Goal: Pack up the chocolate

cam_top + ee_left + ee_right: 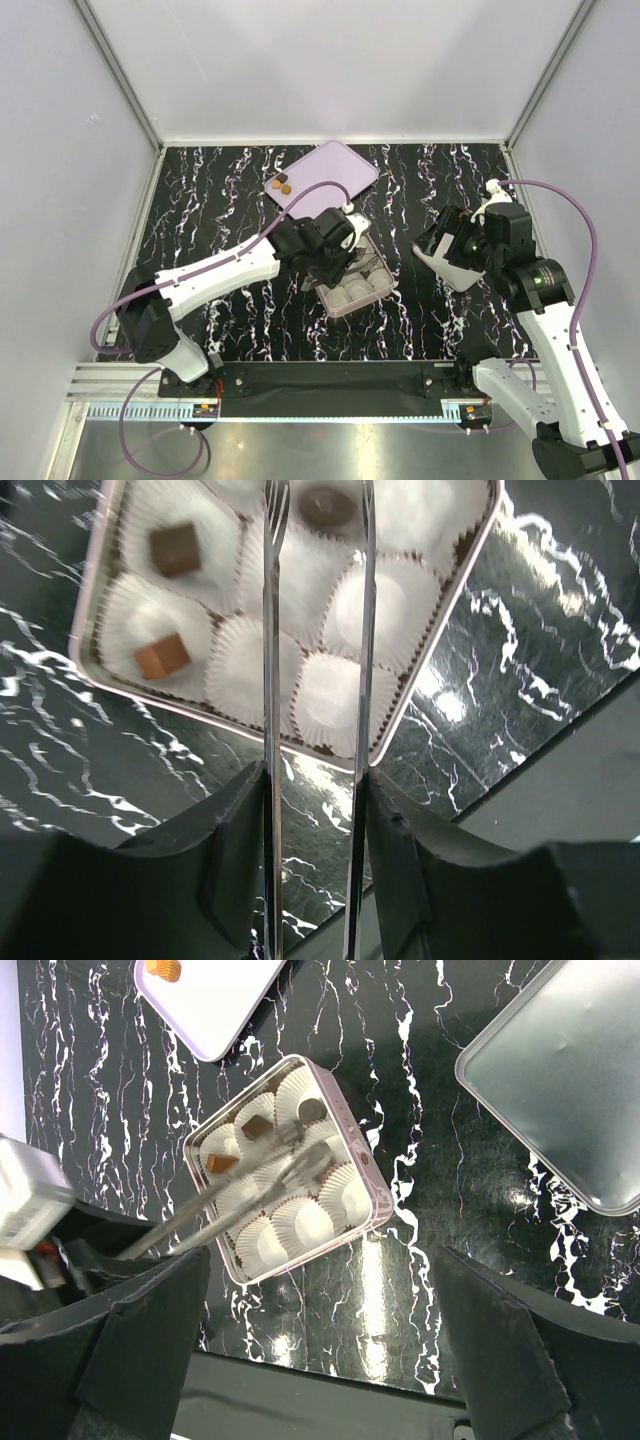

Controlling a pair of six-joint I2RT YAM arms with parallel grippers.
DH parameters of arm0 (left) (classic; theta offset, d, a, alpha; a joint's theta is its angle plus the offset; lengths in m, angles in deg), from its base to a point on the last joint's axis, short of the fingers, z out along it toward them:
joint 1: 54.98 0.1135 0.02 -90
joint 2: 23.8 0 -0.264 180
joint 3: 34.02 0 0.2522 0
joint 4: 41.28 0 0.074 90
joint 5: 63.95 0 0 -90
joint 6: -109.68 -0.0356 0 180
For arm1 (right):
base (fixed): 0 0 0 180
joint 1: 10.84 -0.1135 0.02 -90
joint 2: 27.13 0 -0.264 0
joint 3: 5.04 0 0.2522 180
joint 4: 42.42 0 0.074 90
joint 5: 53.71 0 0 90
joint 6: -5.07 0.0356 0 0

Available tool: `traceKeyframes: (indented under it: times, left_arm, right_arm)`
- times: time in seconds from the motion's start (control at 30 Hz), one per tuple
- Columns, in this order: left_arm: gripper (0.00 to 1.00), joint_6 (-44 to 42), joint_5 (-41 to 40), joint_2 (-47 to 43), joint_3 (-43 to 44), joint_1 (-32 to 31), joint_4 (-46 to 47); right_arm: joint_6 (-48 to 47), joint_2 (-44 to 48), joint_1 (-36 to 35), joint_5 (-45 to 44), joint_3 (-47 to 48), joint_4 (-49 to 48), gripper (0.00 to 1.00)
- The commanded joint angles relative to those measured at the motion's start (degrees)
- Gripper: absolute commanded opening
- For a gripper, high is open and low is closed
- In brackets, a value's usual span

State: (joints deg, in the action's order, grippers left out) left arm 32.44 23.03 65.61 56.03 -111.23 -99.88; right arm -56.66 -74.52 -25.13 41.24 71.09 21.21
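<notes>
Our left gripper point(320, 515) hangs over the pink square tin point(365, 1175) of white paper cups point(372, 608), mid black marbled tabletop point(200, 200). Its long metal fingers point(272, 680) sit narrowly apart around one round dark chocolate point(312, 1110) in a cup (pinched or free, we cannot tell). We should open gently, then lift straight up.

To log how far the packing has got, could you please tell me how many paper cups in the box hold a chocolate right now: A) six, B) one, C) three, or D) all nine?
C: the left wrist view of the box shows three chocolates, two square and one round, and the other white cups in sight are empty.
</notes>
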Motion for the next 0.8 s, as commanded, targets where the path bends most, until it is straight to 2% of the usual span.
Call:
traceKeyframes:
  times: [0.0, 0.07, 0.2, 0.3, 0.43, 0.53, 0.63, 0.77]
  left_arm:
    - [0.47, 0.52, -4.52, -0.90, 5.87, -0.26, -0.25]
    - [0.50, 0.87, -6.02, -0.81, 7.46, -0.18, -1.12]
    - [0.51, 0.96, -9.36, 0.41, 13.43, 0.09, -4.46]
    - [0.50, 1.31, -11.56, 1.21, 16.33, 3.15, -5.26]
    - [0.50, 4.03, -11.74, 2.52, 18.54, 14.20, -6.40]
    - [0.50, 4.39, -12.88, 4.11, 18.28, 20.19, -5.00]
    - [0.50, 3.42, -13.06, 6.65, 17.93, 24.59, -3.33]
    - [0.52, 2.89, -9.02, 10.52, 17.67, 29.26, -0.52]
  right_arm:
    - [-1.03, 0.38, 0.13, -1.61, 2.32, 0.06, 1.00]
    - [-1.03, 0.38, 0.05, -1.52, 2.41, -0.03, 1.00]
    - [-1.03, 0.46, 0.05, -1.44, 2.76, 0.06, 1.00]
    - [-0.94, 0.29, 0.13, -1.00, 2.85, -0.03, 1.00]
    - [-0.68, 0.37, 0.05, -0.38, 2.58, -0.65, 1.00]
    - [-0.32, 0.55, 0.13, 0.41, 1.88, -1.35, 1.00]
    - [0.03, 0.38, 0.13, 1.29, 1.18, -2.31, 1.00]
    - [-0.41, -0.15, 0.05, 1.20, 0.91, -2.67, 1.00]
